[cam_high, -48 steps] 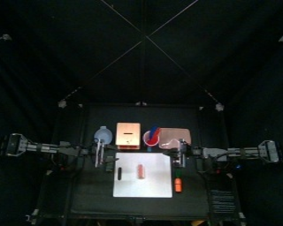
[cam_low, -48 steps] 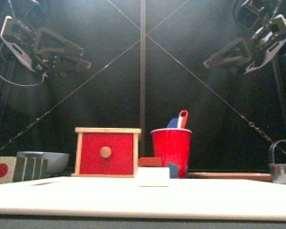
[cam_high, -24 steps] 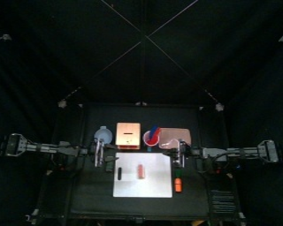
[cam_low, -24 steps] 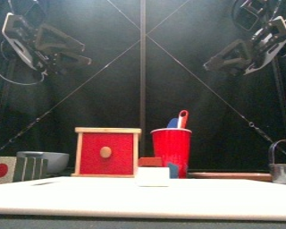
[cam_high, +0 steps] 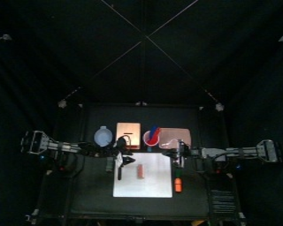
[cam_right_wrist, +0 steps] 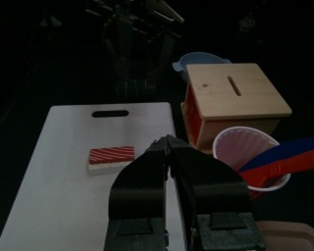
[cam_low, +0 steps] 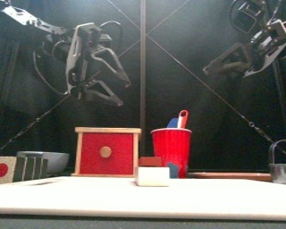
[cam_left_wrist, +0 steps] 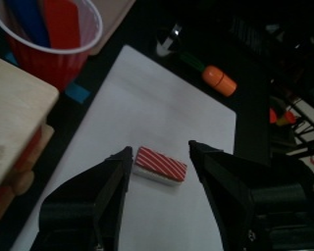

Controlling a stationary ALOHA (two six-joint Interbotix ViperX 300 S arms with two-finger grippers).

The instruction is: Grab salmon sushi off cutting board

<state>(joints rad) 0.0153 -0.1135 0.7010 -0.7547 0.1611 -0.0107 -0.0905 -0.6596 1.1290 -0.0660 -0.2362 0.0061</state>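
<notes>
On the bench (cam_high: 99, 205), the white board (cam_high: 161, 184) takes the middle, and from its centre the wooden box (cam_high: 127, 134) sits at eleven o'clock, the red cup (cam_high: 168, 137) at one and the orange stick (cam_high: 179, 184) at four, just off the board's edge. Left jaws (cam_left_wrist: 161, 169) spread wide above the board, with the salmon sushi (cam_left_wrist: 161, 164) lying flat between them, near the board's middle. Right jaws (cam_right_wrist: 169, 160) pressed shut, raised at the three o'clock side
</notes>
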